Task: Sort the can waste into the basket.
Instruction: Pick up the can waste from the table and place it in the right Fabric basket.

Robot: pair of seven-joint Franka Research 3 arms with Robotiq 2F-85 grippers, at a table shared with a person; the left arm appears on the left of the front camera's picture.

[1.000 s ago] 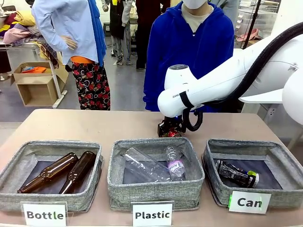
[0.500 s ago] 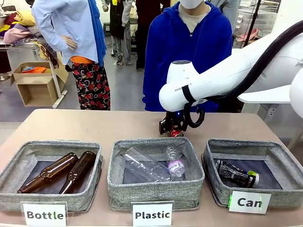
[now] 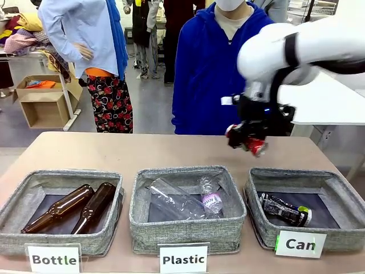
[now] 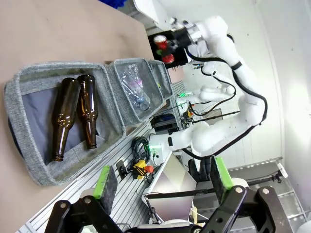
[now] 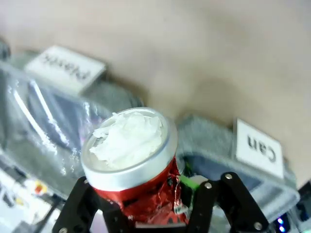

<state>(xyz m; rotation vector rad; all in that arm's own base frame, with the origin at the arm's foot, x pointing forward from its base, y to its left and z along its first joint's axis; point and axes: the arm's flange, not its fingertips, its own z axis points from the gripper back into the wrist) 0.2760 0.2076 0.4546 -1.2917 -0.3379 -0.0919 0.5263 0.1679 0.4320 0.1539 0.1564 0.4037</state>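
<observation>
While your right gripper (image 3: 249, 138) clamps the crushed red can (image 3: 254, 145) in the air above the table, beyond the "Can" basket (image 3: 342, 181), its silver end (image 5: 128, 148) faces the wrist camera, long axis across the fingers. Your left gripper (image 4: 163, 187) hangs wide.

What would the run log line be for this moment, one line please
right gripper: shut on red can, raised near Can basket | left gripper: open, idle | black can: in Can basket
</observation>
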